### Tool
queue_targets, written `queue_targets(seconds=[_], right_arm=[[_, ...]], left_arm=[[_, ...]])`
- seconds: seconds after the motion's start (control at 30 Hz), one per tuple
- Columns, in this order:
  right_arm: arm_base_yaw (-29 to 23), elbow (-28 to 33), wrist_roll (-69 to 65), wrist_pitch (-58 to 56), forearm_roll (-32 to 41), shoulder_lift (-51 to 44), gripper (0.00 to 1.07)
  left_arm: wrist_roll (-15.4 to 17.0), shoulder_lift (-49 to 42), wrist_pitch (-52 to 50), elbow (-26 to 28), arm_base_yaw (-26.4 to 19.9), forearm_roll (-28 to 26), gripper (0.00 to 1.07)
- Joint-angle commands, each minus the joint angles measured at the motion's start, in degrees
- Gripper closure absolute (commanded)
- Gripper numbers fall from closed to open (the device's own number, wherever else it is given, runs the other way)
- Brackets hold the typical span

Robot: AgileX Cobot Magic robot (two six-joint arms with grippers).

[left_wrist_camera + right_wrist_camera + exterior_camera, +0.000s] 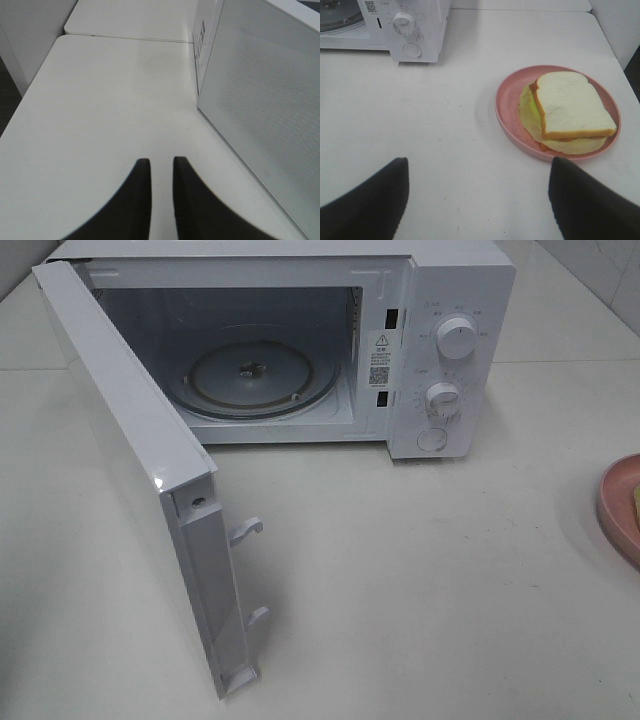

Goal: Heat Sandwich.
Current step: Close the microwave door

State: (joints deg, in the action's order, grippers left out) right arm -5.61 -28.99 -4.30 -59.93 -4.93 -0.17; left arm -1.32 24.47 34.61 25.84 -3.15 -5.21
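White all over, the microwave (300, 340) stands on the counter (420, 580) with its door (140, 480) swung wide and the glass turntable (262, 380) bare inside. On the inner frame we see a warning sticker (380, 352) with a triangle and a QR code; its print is too small for us to read. Two dials (456, 338) and a round button (431, 439) sit on the control panel. Our left hand (162, 172) hangs above the counter beside the door, its fingers nearly together with only a slim gap, grasping nothing. Our right hand (479, 195) is spread wide and empty. The sandwich (570, 107) lies on the pink plate (507, 102), ahead of the right hand and apart from it, near the counter's right edge.
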Motion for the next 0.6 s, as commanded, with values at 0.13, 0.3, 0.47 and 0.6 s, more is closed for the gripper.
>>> queue_targets(seconds=[0.13, 0.3, 0.47, 0.6], right_arm=[[0.52, 0.06, 0.92, 0.29, -0.06, -1.60, 0.32], [0.52, 0.06, 0.92, 0.29, -0.06, -1.60, 0.32], [0.52, 0.06, 0.69, 0.29, -0.17, -1.60, 0.32], [0.52, 0.06, 0.74, 0.29, -0.17, -1.60, 0.32]], left_arm=[[0.17, 6.65, -14.44, -5.50, -0.06, -0.34, 1.07], [0.11, 10.94, -26.13, -9.17, -0.06, -0.06, 1.07], [0.11, 14.50, -36.44, -10.77, 0.06, 0.34, 1.07], [0.17, 20.40, -47.67, -11.06, 1.43, 2.35, 1.07]])
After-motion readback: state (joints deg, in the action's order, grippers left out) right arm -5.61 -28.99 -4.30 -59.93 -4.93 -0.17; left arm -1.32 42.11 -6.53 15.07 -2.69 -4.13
